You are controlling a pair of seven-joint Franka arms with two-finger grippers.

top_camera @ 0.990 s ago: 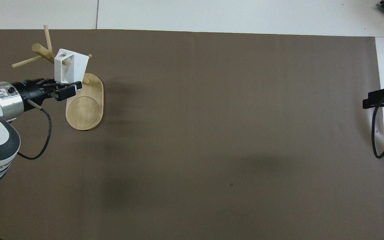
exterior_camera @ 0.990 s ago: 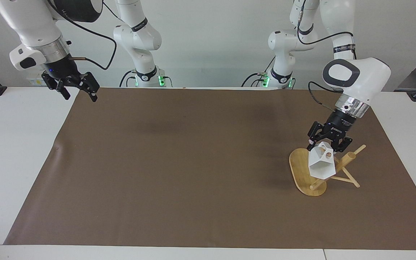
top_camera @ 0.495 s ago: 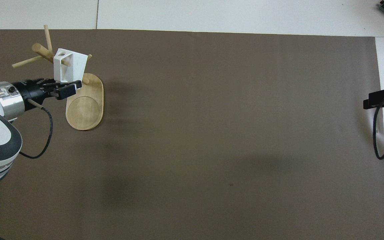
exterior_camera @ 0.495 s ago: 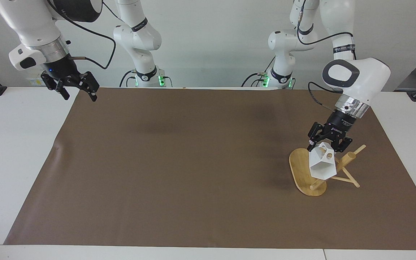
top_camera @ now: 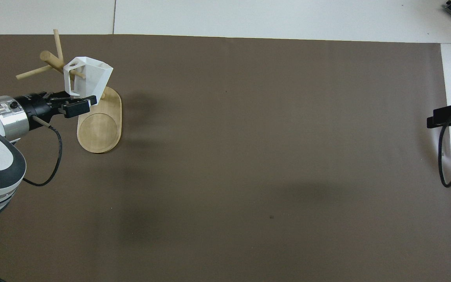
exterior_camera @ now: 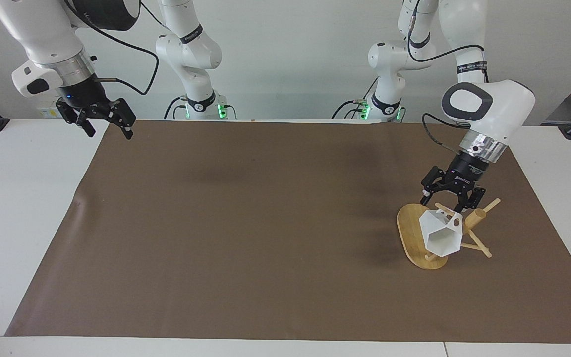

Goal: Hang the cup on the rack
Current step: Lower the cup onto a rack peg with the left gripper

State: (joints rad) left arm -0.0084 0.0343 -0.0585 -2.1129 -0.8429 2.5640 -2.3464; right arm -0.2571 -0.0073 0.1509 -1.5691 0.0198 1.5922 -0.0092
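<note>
Over the corner of the white surface (exterior_camera: pixel 18 198) nearest the right arm's base: black two-finger right end effector (exterior_camera: pixel 110 132), raised, waiting, fingers spread wide with nothing between them. In the overhead view, only its tips visible at the frame's edge (top_camera: pixel 450 116), with a loose black cable (top_camera: pixel 441 156) hanging below.

Across most of the surface: large brown paper mat (exterior_camera: pixel 265 223), flat and bare through its middle, edges short of the surface's white margins.

Toward the left arm's end of the surface, on the mat: light bamboo rack (exterior_camera: pixel 409 233) with oval flat base, thick round post (exterior_camera: pixel 479 216) leaning away from the base as seen from the facing camera, and thin crossing pegs. On one peg: small white faceted cup (exterior_camera: pixel 441 238), threaded through the large open loop of its blocky handle, hanging tilted, hexagonal mouth turned toward the facing camera and body in front of the post and over the base. Lower pegs partly hidden by the cup.

Just above the cup's handle: black left end effector (exterior_camera: pixel 445 205), pointed down over the rack, fingers spread to either side and pinching nothing. Contact with the handle: cannot tell. From overhead, fingertips (top_camera: pixel 77 106) over the base's edge, just beside the cup (top_camera: pixel 88 76).
</note>
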